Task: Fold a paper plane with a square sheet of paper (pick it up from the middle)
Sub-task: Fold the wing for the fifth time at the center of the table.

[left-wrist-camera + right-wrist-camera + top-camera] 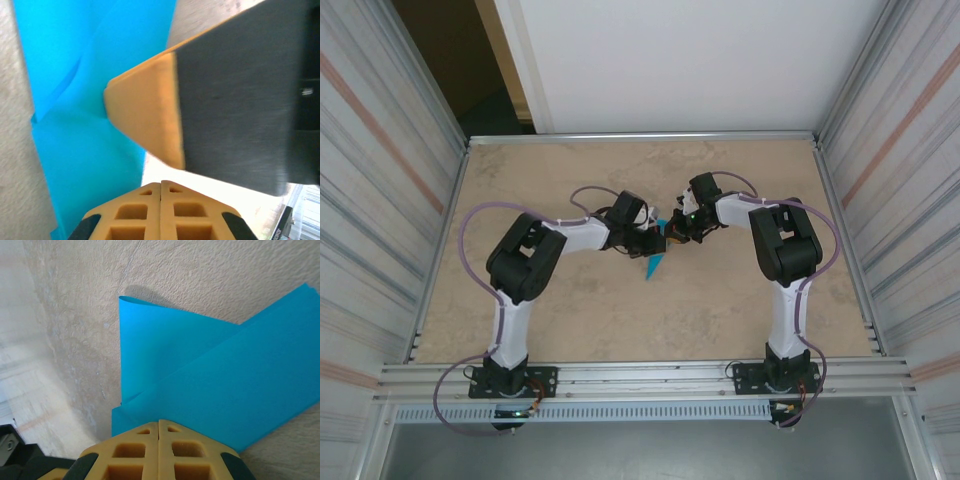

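Right wrist: closed fingers (130, 455) at folded paper plane's (225, 385) edge

Overhead downward, wrist views close, sharing paper (225, 380)

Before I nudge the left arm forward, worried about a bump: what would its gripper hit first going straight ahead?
Probably the right gripper, whose shut orange tip lies right ahead of the left gripper, over the blue paper; depth is unclear.

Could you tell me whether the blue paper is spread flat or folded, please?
Folded: the thin bright cyan-blue paper shows overlapping layers and a raised flap in the right wrist view, and a tapering point from above.
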